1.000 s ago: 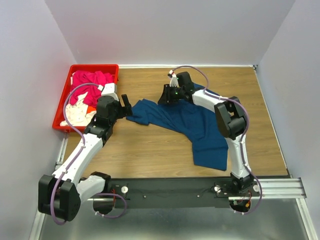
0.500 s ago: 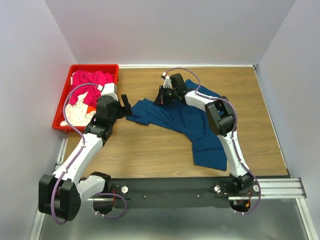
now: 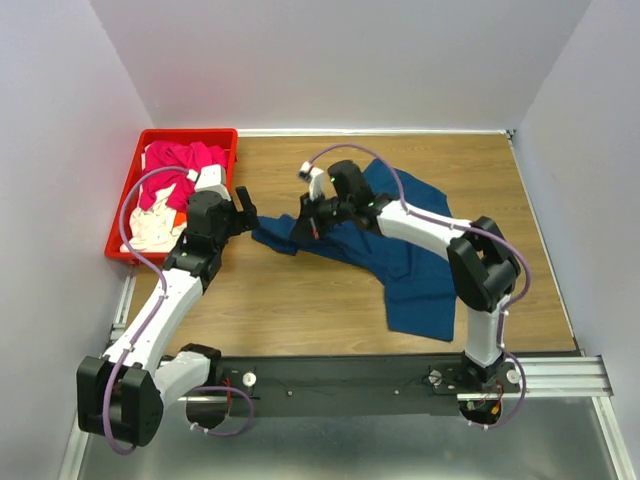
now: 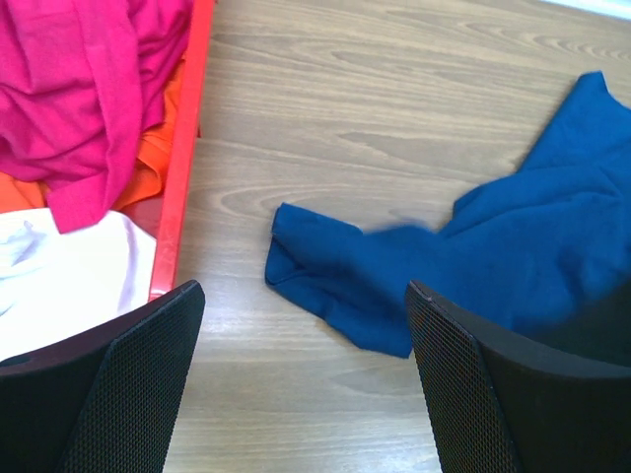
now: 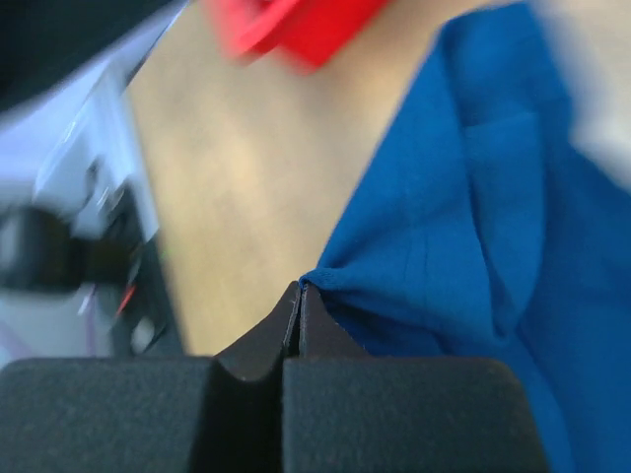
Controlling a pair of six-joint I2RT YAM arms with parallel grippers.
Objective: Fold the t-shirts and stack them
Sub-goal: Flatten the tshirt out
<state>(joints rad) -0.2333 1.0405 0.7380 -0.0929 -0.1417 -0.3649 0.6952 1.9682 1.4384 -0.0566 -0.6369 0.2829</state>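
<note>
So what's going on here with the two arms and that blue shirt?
The robot is working on the blue t-shirt, which lies crumpled and unfolded on the wooden table. The right pincer is shut on a pinch of its cloth. The left pincer is open and hovers over the shirt's end nearest the red crate, gripping nothing. The crate holds the other shirts, pink, orange and white, in a loose heap.

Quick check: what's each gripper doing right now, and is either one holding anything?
Left gripper: open, holding nothing.
Right gripper: closed, pinching a fold of the blue t-shirt.
</note>
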